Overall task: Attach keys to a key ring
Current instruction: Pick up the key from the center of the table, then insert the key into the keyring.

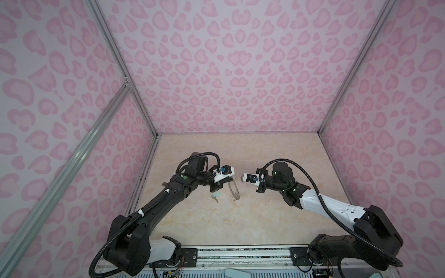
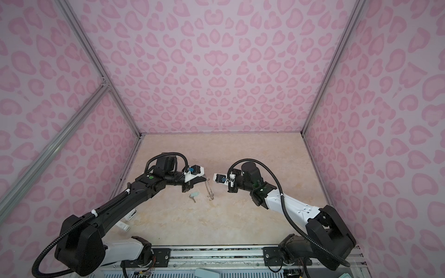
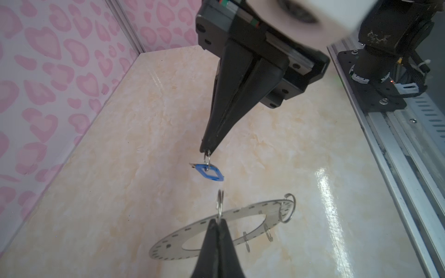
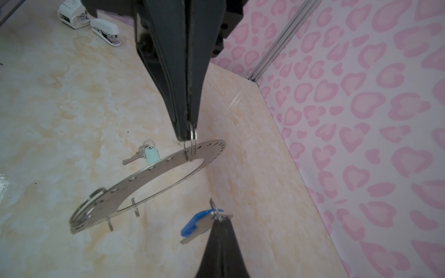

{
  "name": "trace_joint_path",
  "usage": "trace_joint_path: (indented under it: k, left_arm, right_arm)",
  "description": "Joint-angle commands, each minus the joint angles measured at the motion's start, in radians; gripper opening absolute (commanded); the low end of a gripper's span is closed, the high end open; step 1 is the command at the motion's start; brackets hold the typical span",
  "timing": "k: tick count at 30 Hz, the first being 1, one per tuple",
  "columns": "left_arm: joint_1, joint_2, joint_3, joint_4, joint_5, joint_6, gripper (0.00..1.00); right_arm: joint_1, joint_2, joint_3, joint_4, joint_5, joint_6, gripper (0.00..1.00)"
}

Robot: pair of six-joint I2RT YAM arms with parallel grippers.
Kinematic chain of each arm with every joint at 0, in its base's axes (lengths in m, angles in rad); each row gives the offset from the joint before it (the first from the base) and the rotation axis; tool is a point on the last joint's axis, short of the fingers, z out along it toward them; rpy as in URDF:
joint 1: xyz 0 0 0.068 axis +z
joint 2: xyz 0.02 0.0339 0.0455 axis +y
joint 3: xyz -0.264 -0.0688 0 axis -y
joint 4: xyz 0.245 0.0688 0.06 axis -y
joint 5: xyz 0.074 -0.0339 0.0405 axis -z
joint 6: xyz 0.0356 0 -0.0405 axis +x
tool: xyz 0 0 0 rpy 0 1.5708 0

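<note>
Since the left gripper (image 3: 218, 223) only pinches a thin wire loop (image 3: 220, 202) of the key ring (image 3: 250, 210), dangling above the bench (image 3: 120, 180), and the right gripper (image 3: 206, 149) clenches the blue key's (image 3: 201, 170) small ring (image 3: 207, 157) nearby, either could twist or slip during threading.

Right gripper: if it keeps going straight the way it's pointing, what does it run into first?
Probably the small wire loop that the left gripper pinches on the key ring; the right gripper, holding the blue key by its loop, points toward it, though depth is unclear.
</note>
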Motion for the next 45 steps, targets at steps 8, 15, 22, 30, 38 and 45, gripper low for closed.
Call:
trace_joint_path:
  k: [8, 15, 22, 30, 38, 45]
  left_arm:
    - [-0.04, 0.047, 0.038, -0.043, 0.049, 0.017, 0.03]
    - [-0.044, 0.07, 0.061, -0.07, 0.054, 0.016, 0.03]
    - [-0.044, 0.089, 0.08, -0.085, 0.056, 0.012, 0.03]
    - [-0.045, 0.107, 0.097, -0.099, 0.068, 0.008, 0.03]
    - [-0.045, 0.115, 0.11, -0.108, 0.064, 0.005, 0.03]
    - [-0.045, 0.113, 0.111, -0.108, 0.058, -0.003, 0.03]
  right_arm:
    - [0.019, -0.021, -0.025, 0.052, 0.009, -0.058, 0.0]
    - [0.028, -0.033, -0.034, 0.05, 0.004, -0.082, 0.0]
    - [0.037, -0.036, -0.038, 0.052, -0.001, -0.091, 0.0]
    - [0.053, -0.029, -0.038, 0.047, 0.003, -0.11, 0.0]
    - [0.055, -0.037, -0.046, 0.043, 0.008, -0.124, 0.0]
    - [0.055, -0.057, -0.077, 0.052, 0.043, -0.142, 0.0]
